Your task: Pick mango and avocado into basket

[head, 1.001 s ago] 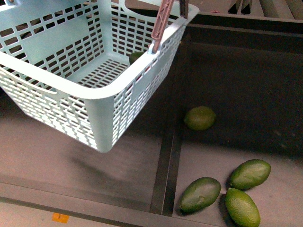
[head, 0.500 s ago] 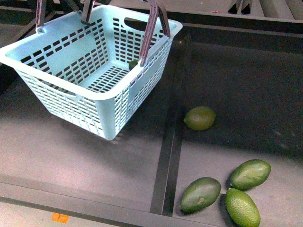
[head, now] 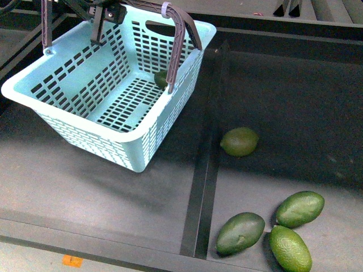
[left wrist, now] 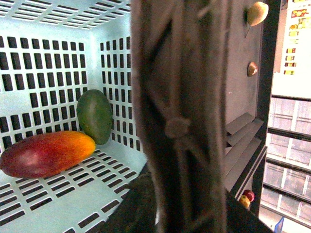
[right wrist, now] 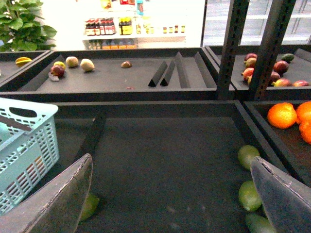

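You are looking at a light mint-green plastic basket with slotted sides (head: 108, 107) sitting on the dark grey counter (head: 85, 192), in the compartment left of a raised dark divider strip (head: 205, 164). The left gripper (head: 101, 12) is reaching in at the far edge of the front view and its jaws are clamped on the brown folding handle (head: 180, 39), which is standing upright over the basket.

Inside the basket, the left wrist view is showing a red and orange elongated mango (left wrist: 46, 154) lying on the slotted floor, and a dark green oval avocado (left wrist: 95, 116) leaning in the corner, touching the mango's end.

Right of the divider, four green oval fruits are lying on the counter: one (head: 239, 141) just beside the strip, and three (head: 286, 226) clustered near the front edge, well apart from the basket.

The right gripper (right wrist: 172, 194) is hanging over the dark counter with its jaws wide apart, holding nothing.
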Tool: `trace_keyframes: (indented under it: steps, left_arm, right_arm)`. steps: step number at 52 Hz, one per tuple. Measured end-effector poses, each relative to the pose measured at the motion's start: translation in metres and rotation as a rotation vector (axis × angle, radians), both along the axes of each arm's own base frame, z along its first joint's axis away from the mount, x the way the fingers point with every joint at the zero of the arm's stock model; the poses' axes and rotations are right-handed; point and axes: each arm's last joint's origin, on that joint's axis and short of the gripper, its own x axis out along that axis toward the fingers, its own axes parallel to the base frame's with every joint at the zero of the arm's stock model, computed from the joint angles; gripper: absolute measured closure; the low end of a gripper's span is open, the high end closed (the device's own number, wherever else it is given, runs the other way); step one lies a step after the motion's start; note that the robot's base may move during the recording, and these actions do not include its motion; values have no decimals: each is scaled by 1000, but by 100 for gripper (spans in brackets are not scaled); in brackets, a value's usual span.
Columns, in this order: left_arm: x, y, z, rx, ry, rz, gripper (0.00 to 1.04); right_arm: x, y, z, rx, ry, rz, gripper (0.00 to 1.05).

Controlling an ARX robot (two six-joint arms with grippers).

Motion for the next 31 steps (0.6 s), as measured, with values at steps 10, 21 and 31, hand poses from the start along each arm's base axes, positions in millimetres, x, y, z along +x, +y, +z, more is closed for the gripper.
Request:
trace_keyframes:
  steps: [10, 21, 31]
  left_arm:
    - [-3, 2, 14, 4, -4, 35, 53]
    - [-42, 19, 68, 25, -27, 153, 6]
    - [-93, 39, 101, 66, -76, 167, 10]
  right_arm:
    - [0, 0, 0, 0, 0, 0, 9]
    - [0, 0, 0, 0, 0, 0, 9]
    - [0, 0, 0, 0, 0, 0, 9]
